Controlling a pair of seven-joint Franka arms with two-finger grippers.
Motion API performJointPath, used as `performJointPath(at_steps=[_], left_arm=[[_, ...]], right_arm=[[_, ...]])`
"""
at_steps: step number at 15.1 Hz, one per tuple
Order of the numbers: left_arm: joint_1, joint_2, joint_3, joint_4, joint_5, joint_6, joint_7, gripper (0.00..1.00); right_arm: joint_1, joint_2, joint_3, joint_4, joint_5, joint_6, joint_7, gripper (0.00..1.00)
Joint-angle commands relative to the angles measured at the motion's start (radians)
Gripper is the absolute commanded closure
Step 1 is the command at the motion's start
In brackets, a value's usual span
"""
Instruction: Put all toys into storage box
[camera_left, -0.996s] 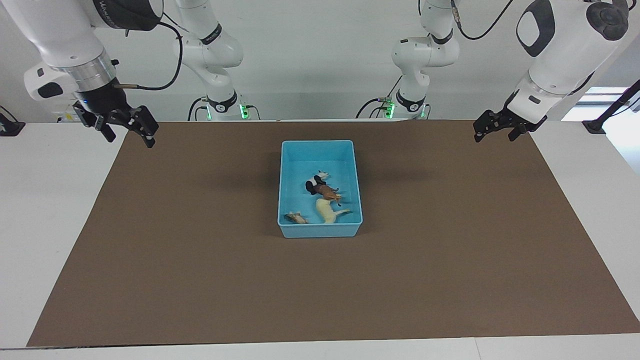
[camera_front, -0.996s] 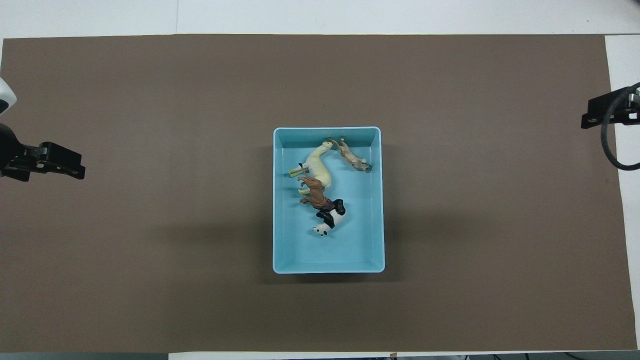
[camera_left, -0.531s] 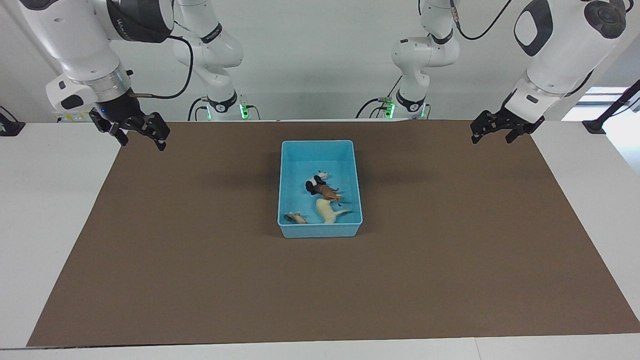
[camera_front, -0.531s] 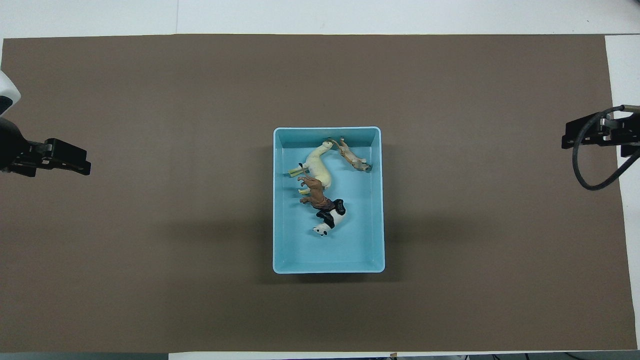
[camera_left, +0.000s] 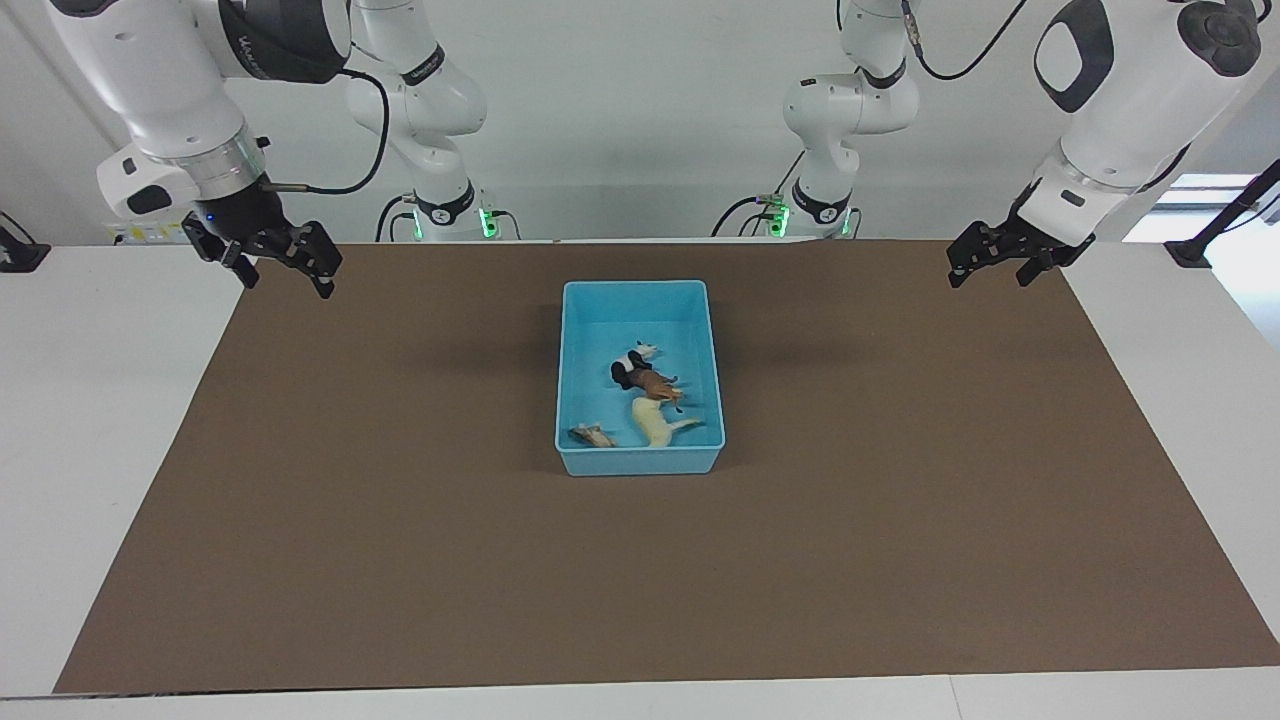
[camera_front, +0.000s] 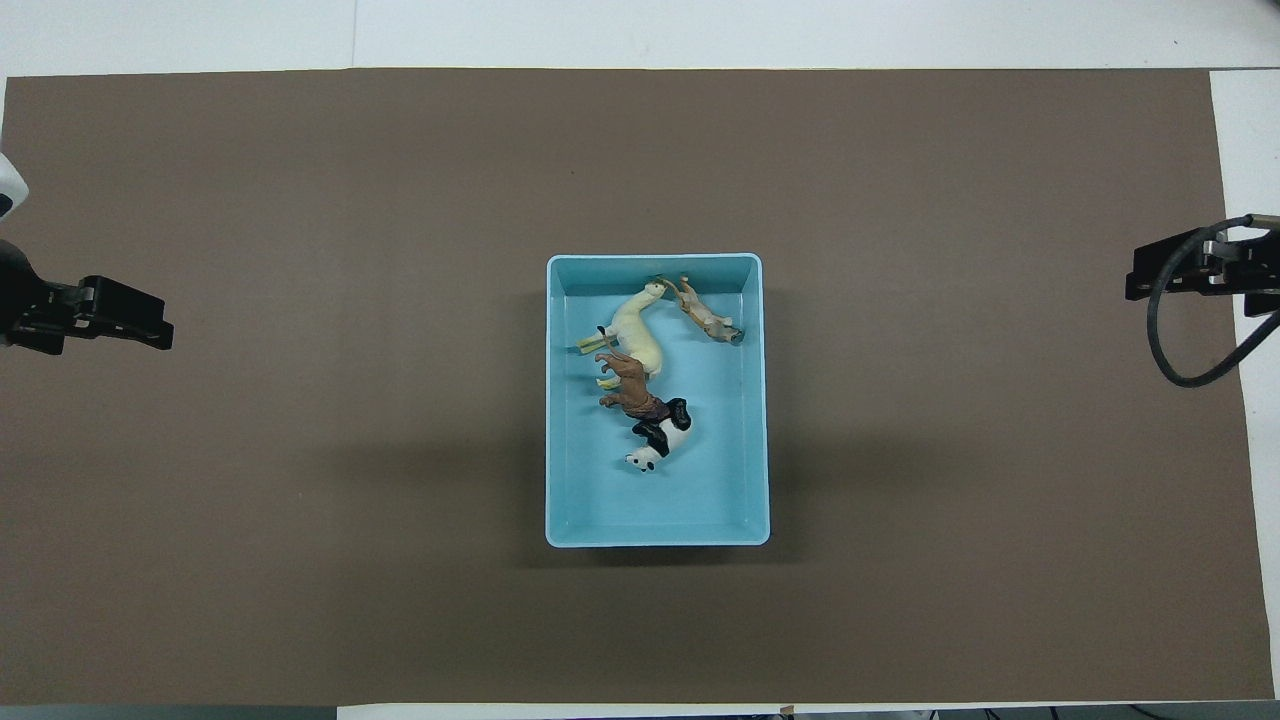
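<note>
The light blue storage box (camera_left: 640, 462) sits at the middle of the brown mat and also shows in the overhead view (camera_front: 657, 540). All four toys lie in it. The cream-white horse (camera_left: 655, 425) (camera_front: 637, 335) and the orange spotted cat (camera_left: 592, 435) (camera_front: 708, 318) lie at the end farther from the robots. The reddish-brown animal (camera_left: 658, 385) (camera_front: 628, 388) touches the panda (camera_left: 630, 365) (camera_front: 660, 440) at mid-box. My right gripper (camera_left: 283, 272) (camera_front: 1132, 282) is open and empty, raised over the mat's edge at its own end. My left gripper (camera_left: 988, 272) (camera_front: 165, 335) is open and empty over the mat's other end.
The brown mat (camera_left: 400, 520) covers most of the white table (camera_left: 90, 420). The two arms' bases (camera_left: 445, 205) stand at the robots' edge of the table. A black cable (camera_front: 1185, 370) loops from the right wrist.
The right gripper has swung a little inward, toward the middle of the table. The left gripper has barely shifted. The toys and the box have not moved.
</note>
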Motion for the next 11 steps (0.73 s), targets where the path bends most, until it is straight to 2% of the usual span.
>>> performJointPath(at_steps=[1,4,11], left_arm=[[0.006,-0.007,0.0,-0.013,-0.008,0.019,0.005,0.0],[0.006,-0.009,0.0,-0.013,-0.008,0.019,0.005,0.0],[0.006,-0.007,-0.002,-0.013,-0.008,0.019,0.005,0.0]], right_arm=[[-0.006,-0.025,0.004,-0.031,0.001,0.015,-0.029,0.0],[-0.006,-0.025,0.004,-0.031,0.001,0.012,-0.124,0.0],[0.0,-0.025,0.009,-0.024,0.001,0.012,-0.124,0.0]])
